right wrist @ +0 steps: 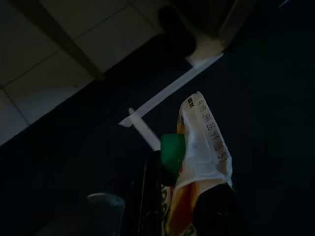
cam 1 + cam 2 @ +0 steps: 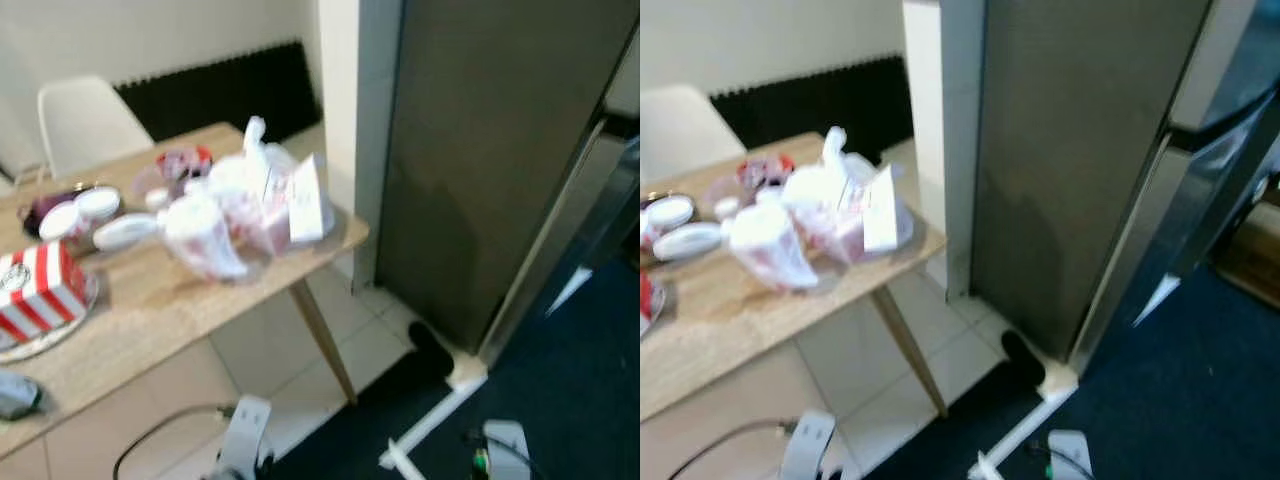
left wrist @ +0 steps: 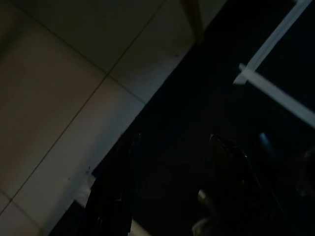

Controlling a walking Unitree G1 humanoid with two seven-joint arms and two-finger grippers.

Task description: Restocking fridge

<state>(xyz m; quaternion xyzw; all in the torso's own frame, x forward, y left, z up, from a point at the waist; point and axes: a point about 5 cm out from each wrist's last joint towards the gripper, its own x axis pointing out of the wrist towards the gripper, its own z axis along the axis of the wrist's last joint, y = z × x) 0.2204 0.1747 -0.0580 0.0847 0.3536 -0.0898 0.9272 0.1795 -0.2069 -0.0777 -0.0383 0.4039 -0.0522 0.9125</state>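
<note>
Over at nine o'clock, the wooden tabletop is carrying a striped box and bulging plastic bags. Low down, the left claw is hanging over dark carpet, fingers apart. At three o'clock the grey fridge is standing shut, while the right claw is squeezing a green-capped carton above the carpet.

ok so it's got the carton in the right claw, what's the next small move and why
Probably step toward the fridge and turn to face its front. The right claw is shut on a carton with a green cap, hanging low over the dark carpet, and the head views catch the fridge at an angle with its door looking closed. The left claw looks empty, so it could take the door.
</note>
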